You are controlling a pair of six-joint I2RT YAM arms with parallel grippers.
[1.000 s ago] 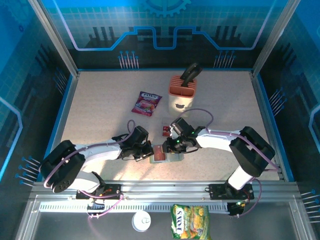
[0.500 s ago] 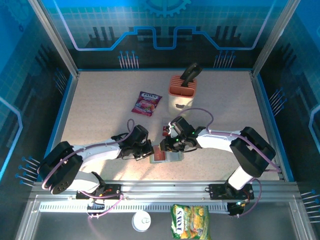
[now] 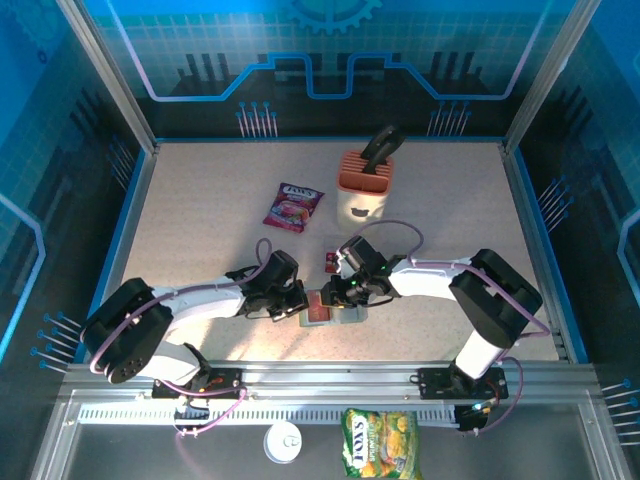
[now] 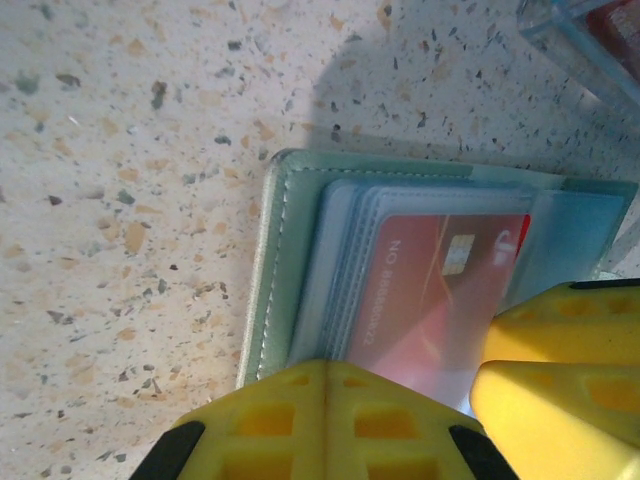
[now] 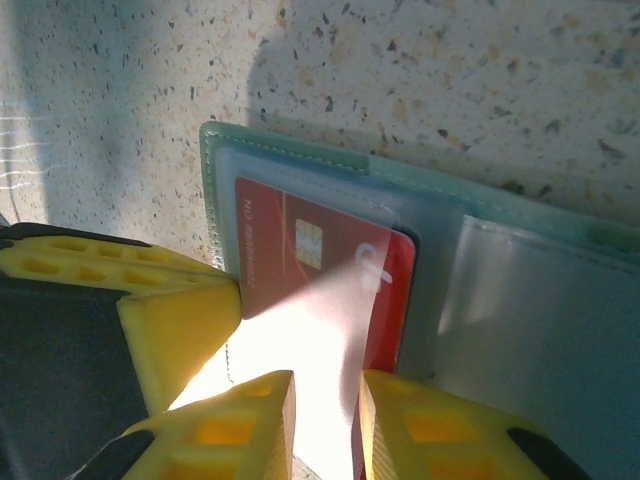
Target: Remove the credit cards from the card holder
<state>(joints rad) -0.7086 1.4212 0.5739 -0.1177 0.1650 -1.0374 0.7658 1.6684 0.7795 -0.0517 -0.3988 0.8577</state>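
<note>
Card holder (image 5: 330, 160): open on speckled table (image 5: 450, 70).
Red card (image 5: 320, 270): in left clear sleeve.
Right gripper (image 5: 326, 405): narrow gap at card's edge; contact possibly glare-hidden.

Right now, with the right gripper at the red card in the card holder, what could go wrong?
The right gripper is narrowly open at the edge of the red card, where the clear pocket overlaps it. It may pinch the pocket too and drag the card holder. The shut left gripper presses on just one edge of the holder, so a pull could slide or swing it.
</note>
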